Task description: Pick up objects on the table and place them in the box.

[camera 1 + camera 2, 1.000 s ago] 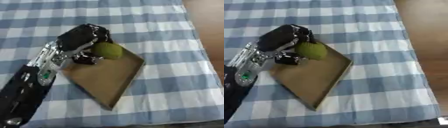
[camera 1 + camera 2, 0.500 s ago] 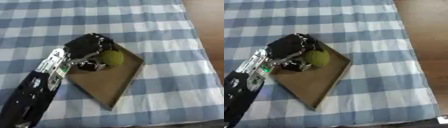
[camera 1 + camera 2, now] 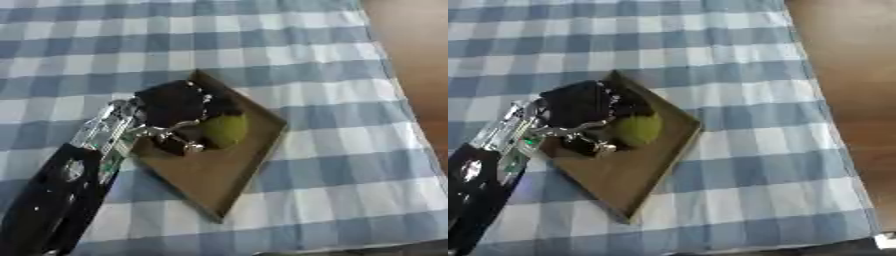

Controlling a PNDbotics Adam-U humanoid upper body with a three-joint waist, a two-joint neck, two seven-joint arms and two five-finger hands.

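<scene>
A shallow brown cardboard box (image 3: 229, 172) lies askew on the blue and white checked cloth. My left hand (image 3: 175, 107) reaches in from the lower left and hangs over the box's upper corner. Its fingers lie open beside a round yellow-green fruit (image 3: 225, 131), which sits low inside the box, against the hand's right side. Whether the fruit rests on the box floor cannot be told. My right hand shows in neither view.
The checked tablecloth (image 3: 332, 60) covers the table around the box. The table's right edge (image 3: 833, 100) runs down the right side, with brown floor beyond it. My left forearm (image 3: 70, 185) crosses the lower left.
My left hand has moved down and to the right with the fruit, from the box's upper corner to lower inside the box. The whole picture has also shifted slightly.
</scene>
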